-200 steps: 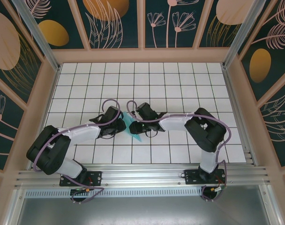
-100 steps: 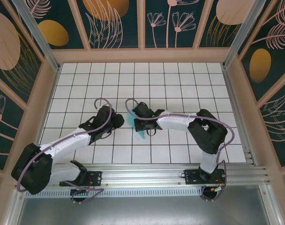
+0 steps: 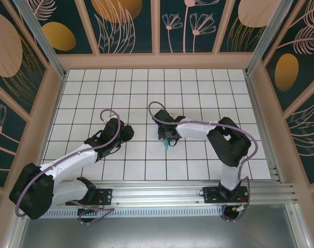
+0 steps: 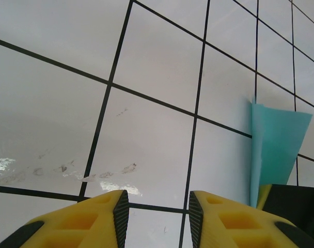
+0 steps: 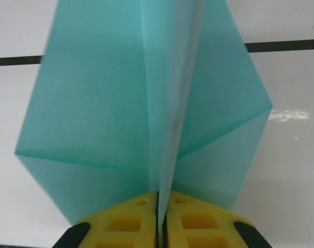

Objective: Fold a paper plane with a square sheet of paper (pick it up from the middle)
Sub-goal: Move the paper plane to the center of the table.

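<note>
From above, the right gripper [image 3: 166, 136] is holding the plane [image 3: 167, 146] near the middle of the floor [image 3: 198, 93]. The left gripper [image 3: 124, 133] is waiting apart on the left, likely making room.

From the left wrist, the left gripper [image 4: 157, 201] is standing spread with nothing in it. The plane [image 4: 276, 139] is showing on the right.

From the right wrist, the right gripper [image 5: 162, 204] is pinching the plane's [image 5: 105, 103] middle fold, likely pressing both wings together.

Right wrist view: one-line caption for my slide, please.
Right gripper shut on the folded turquoise paper along its centre crease, over the white tiled table.
</note>
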Available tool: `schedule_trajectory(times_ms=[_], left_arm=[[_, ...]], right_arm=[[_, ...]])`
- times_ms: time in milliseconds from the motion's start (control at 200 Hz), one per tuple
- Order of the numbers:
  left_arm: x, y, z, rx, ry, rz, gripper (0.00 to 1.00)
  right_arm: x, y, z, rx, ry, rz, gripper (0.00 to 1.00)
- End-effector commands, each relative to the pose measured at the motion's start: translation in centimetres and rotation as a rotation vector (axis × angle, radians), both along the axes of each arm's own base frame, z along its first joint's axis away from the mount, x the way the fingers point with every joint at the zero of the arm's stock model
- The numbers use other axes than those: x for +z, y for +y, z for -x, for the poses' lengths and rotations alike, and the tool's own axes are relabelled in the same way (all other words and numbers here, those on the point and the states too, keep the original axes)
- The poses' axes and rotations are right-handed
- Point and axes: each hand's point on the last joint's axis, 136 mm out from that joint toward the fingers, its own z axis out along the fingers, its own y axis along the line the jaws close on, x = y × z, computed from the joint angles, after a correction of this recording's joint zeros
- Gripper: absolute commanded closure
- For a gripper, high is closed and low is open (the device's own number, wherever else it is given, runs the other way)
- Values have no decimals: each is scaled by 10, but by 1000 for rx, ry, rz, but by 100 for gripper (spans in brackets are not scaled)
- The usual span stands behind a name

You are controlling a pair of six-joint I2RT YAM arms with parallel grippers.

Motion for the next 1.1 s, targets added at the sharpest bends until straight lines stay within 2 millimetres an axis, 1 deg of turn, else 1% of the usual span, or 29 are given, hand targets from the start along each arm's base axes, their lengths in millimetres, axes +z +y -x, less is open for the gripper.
schedule_trajectory(times_ms=[0, 60, 135, 255, 325, 445, 505, 585, 676, 711, 796, 896, 951, 1001, 1016, 1096], left_arm=[[-6, 5, 0, -2, -8, -34, 61], [-7, 5, 0, -1, -9, -36, 61], [-7, 4, 0, -3, -6, -32, 61], [-8, 2, -1, -11, -5, -32, 61], [-9, 1, -1, -15, 0, -33, 61], [-9, -1, -2, -16, 2, -29, 61], [-10, -1, -1, -17, 6, -27, 61], [-10, -2, -2, -17, 5, -23, 61], [-9, -2, -3, -16, 3, -26, 61], [-9, -2, -4, -16, 1, -26, 61], [-9, -2, -4, -17, 3, -27, 61], [-9, -3, -3, -22, 6, -31, 61], [-10, -3, -4, -20, 7, -34, 61], [-8, -2, -4, -19, 4, -34, 61], [-8, -2, -5, -19, 4, -35, 61], [-6, -2, -6, -15, -2, -33, 61]], right_arm=[[-19, -5, 10, -20, 70, 41, 86], [-24, -6, 12, -22, 81, 49, 83], [-26, -7, 13, -25, 90, 55, 82], [-22, -5, 11, -22, 89, 61, 79], [-19, -6, 9, -22, 89, 85, 78], [-8, -6, 6, -26, 64, 127, 76], [-8, -5, 6, -17, 66, 139, 76], [-15, -3, 9, -4, 83, 155, 76], [-35, -3, 15, 3, 131, 176, 76], [-39, -3, 17, 3, 140, 188, 76], [-42, -2, 17, 2, 144, 201, 76], [-29, 2, 11, -1, 114, 192, 75], [-15, 5, 6, -2, 86, 177, 75], [-2, 7, 2, -4, 59, 165, 72], [3, 7, 0, -6, 47, 164, 69], [25, 9, -6, -10, 6, 134, 67]])
